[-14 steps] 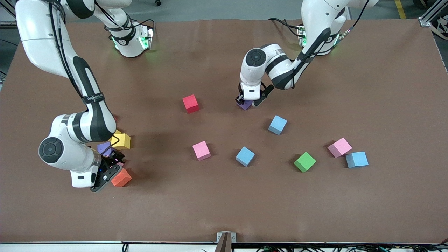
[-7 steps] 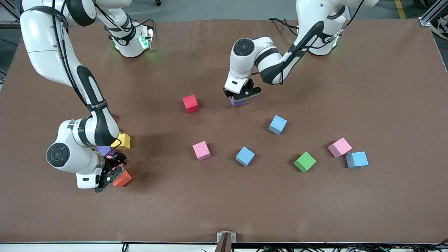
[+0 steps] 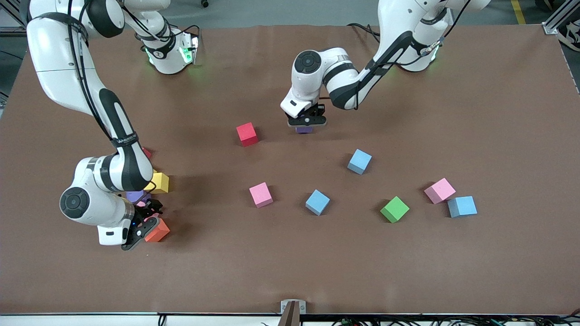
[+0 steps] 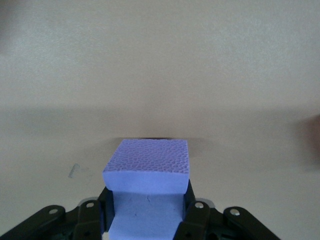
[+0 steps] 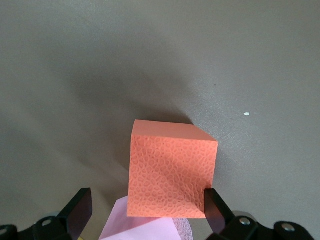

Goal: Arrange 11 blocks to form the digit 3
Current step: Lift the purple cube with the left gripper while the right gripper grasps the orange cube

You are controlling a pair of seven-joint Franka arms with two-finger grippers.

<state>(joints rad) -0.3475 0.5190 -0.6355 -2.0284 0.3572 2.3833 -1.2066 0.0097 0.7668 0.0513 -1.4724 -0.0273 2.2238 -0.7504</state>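
My left gripper [image 3: 304, 122] is shut on a purple block [image 3: 303, 130], held just above the table beside the red block [image 3: 247, 134]; in the left wrist view the purple block [image 4: 147, 165] fills the space between the fingers of the left gripper [image 4: 147, 212]. My right gripper [image 3: 146, 221] is open and low over a cluster at the right arm's end. An orange block [image 5: 172, 170] sits between its spread fingers, with a pink block [image 5: 142, 231] against it. The orange block [image 3: 158, 231], a yellow block [image 3: 158, 182] and another purple block [image 3: 135, 196] show beside the arm.
Loose blocks lie across the middle of the table: pink [image 3: 261, 194], blue [image 3: 317, 202], blue [image 3: 360, 161], green [image 3: 394, 209], pink [image 3: 439, 190] and blue [image 3: 462, 206]. A sliver of red [image 3: 146, 153] peeks out from under the right arm.
The left gripper has carried the purple block toward the red block and the robots' bases. The right gripper has shifted slightly over the orange block, still open.
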